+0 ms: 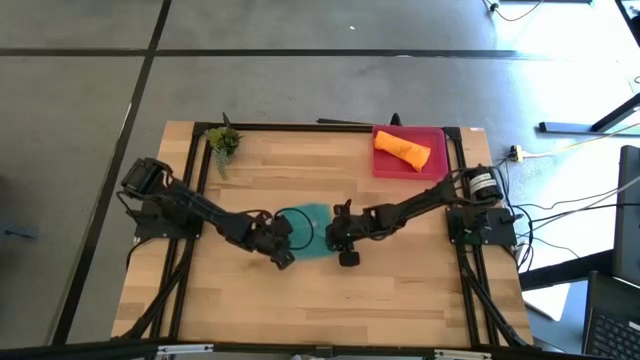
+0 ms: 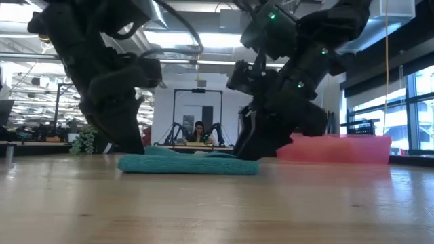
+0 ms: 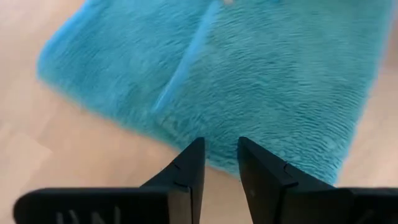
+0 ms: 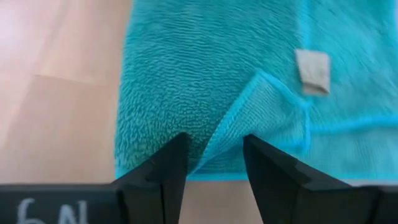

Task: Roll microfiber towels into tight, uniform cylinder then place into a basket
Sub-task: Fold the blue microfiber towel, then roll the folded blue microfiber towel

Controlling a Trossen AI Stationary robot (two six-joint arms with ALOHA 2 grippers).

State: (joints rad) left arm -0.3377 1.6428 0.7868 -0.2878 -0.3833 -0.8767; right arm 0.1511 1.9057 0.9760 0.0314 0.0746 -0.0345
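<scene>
- Teal towel (image 1: 305,232) lies flat mid-bench; orange roll (image 1: 402,150) sits in the basket (image 1: 436,165) at the far right corner.
- Left hand (image 3: 221,163) slightly parted, empty, at the towel's edge.
- Right hand (image 4: 214,158) pinches a raised fold.
- I'd keep both hands level, rolling evenly and tight.

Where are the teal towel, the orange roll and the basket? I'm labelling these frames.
teal towel (image 1: 312,228): high view, on the bare cloth between both arms.
orange roll (image 1: 402,150): high view, on its middle.
basket (image 1: 436,133): high view, on its far right corner.
</scene>
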